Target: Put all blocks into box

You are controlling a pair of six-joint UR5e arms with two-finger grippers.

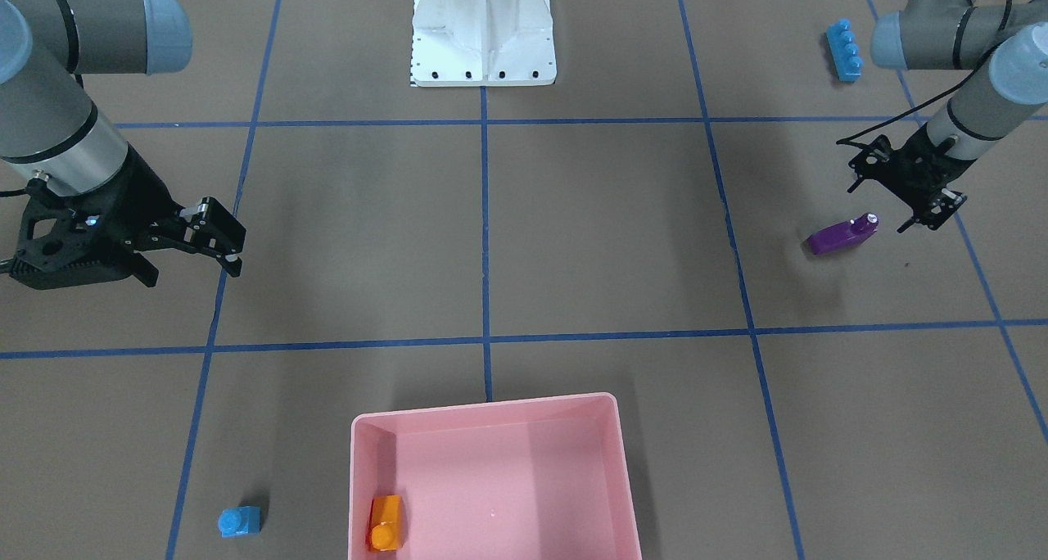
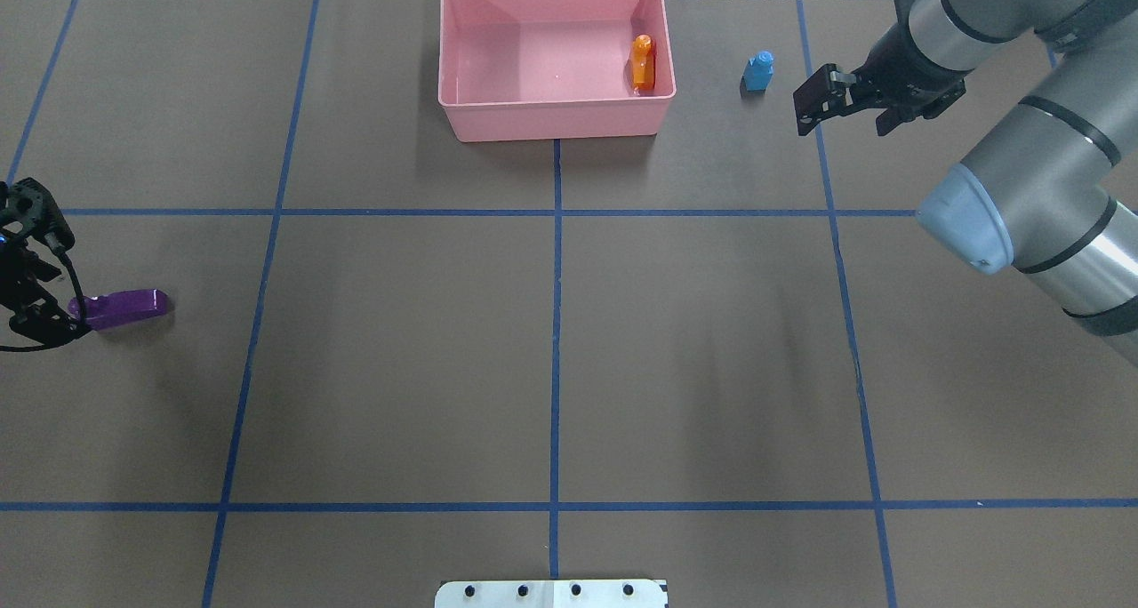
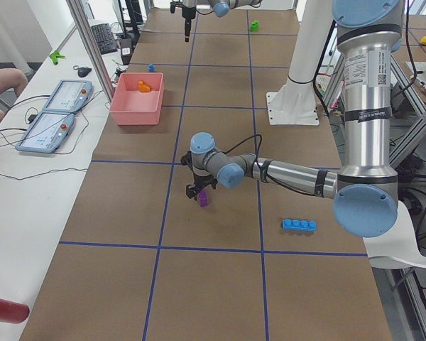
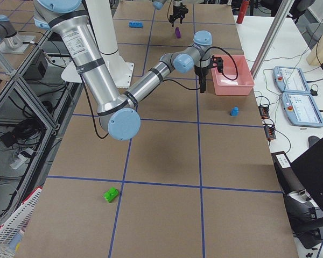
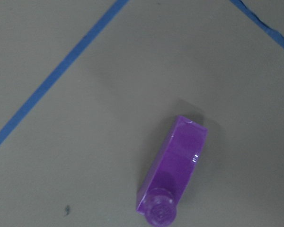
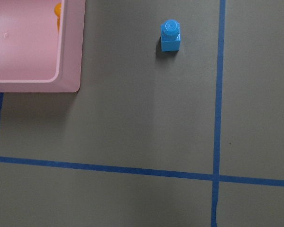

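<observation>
Left gripper (image 1: 888, 201) is spread near the purple brick (image 1: 842, 236); right gripper (image 1: 195, 264) (near the tiny blue brick (image 1: 240, 521)) is also spread.

Both arms are built alike. The right arm (image 1: 70, 130) and the left arm (image 1: 978, 106) have silver-grey tubes, dark grey joint housings, black seam rings and pale blue round end caps (image 1: 168, 32).

The white base (image 1: 483, 36) is a ribbed, flared metal pedestal. You will see four black screws (image 1: 468, 75) along its flange edge.

On the base's left-arm side, a thin black cable (image 1: 901, 123) hangs loose beside the forearm tube. It reaches the left gripper (image 1: 883, 204), a black open-frame assembly. The right gripper (image 1: 192, 267) is also black, with silvery fittings on one finger.

In the exterior left view, the left arm's upright tube carries a printed label (image 3: 370, 71). Its text is too small to read.
</observation>
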